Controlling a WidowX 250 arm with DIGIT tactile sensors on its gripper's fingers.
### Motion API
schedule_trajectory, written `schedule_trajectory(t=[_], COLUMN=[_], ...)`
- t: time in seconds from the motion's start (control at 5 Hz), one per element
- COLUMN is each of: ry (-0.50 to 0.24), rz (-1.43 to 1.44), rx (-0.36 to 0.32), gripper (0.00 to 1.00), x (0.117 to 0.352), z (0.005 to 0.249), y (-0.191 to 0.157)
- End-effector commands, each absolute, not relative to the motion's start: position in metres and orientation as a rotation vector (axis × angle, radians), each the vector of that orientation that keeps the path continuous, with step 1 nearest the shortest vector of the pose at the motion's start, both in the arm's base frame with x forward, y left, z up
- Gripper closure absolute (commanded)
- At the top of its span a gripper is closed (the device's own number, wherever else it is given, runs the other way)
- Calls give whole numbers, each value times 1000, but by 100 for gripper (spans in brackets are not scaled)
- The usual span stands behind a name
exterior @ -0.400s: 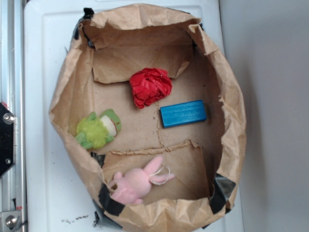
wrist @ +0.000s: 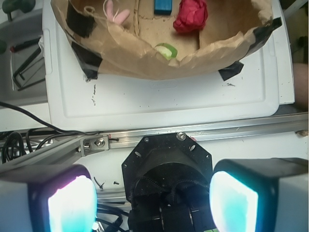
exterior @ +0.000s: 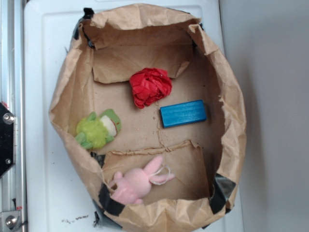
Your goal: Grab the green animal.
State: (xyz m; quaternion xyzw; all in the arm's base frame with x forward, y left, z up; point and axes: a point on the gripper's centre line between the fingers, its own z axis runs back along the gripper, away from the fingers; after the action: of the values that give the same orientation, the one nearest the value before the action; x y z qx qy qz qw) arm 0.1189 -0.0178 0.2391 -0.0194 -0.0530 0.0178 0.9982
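Note:
The green animal (exterior: 97, 129) is a small fuzzy lime-green plush lying against the left wall inside the brown paper bag (exterior: 231, 111). In the wrist view only a sliver of the green animal (wrist: 166, 50) shows above the bag's near rim. My gripper (wrist: 152, 203) hangs over the robot's base, well short of the bag, open with nothing between its glowing pads (wrist: 72, 205). The exterior view does not show the gripper.
Inside the bag also lie a red ruffled paper ball (exterior: 150, 86), a blue block (exterior: 183, 113) and a pink plush bunny (exterior: 137, 181). The bag stands on a white tray (exterior: 41, 72). An aluminium rail (wrist: 203, 133) and black cables (wrist: 19, 140) lie between the gripper and the tray.

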Motion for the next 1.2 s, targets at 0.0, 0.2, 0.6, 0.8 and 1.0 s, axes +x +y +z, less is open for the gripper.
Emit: schedule_trajectory(t=[0.0,0.2,0.6,0.8,1.0], ry=[-172,-208,-280,-257,-220], rz=[147,136,-95,-122,-111], rx=[26,31,23,36,50], gripper=[0,0,0,0,0], x=[216,261,259,256,263], z=[197,185,149,132,117], y=[-13,-2,21,35,43])
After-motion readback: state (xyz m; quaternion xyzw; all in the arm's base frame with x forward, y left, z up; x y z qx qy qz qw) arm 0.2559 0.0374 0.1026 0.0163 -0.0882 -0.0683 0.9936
